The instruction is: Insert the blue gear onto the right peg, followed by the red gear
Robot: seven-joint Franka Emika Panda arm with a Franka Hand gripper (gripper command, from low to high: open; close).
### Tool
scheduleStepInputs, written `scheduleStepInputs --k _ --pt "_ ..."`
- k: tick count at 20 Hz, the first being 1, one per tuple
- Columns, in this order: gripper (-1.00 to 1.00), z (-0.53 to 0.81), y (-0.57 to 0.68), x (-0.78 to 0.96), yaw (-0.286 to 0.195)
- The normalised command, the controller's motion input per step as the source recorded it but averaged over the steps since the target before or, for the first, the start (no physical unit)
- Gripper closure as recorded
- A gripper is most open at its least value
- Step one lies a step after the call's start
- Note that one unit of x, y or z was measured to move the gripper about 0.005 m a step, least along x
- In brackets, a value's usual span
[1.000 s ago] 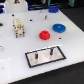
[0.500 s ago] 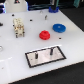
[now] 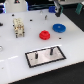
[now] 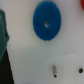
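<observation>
Upper right of exterior view: gripper [image 3: 59, 11] descending toward flat bright-blue plastic toothed gear [image 3: 59, 27], closer than moment ago; pickup approaching; finger opening indiscernible, nothing visibly held.

A: Exterior view: arm [image 3: 59, 7] cut off by the top edge; fingers too blurred to tell their spread.

B: Noted. Wrist view: blue gear [image 4: 46, 23] teeth smeared out; a dark green gripper finger cropped at the frame's left edge. One finger visible there.
</observation>
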Motion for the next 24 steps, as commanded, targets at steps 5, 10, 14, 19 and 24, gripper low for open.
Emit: scheduleStepInputs --k 5,10,14,19,24 --pt "-1.00 -0.57 0.05 -0.35 0.000" --pt "-1.00 -0.53 -0.20 -0.32 0.000" --pt "-1.00 -0.43 -0.22 -0.32 0.000" --pt "-1.00 -0.16 -0.05 -0.17 0.000" --pt "-1.00 -0.05 0.00 -0.13 0.000"
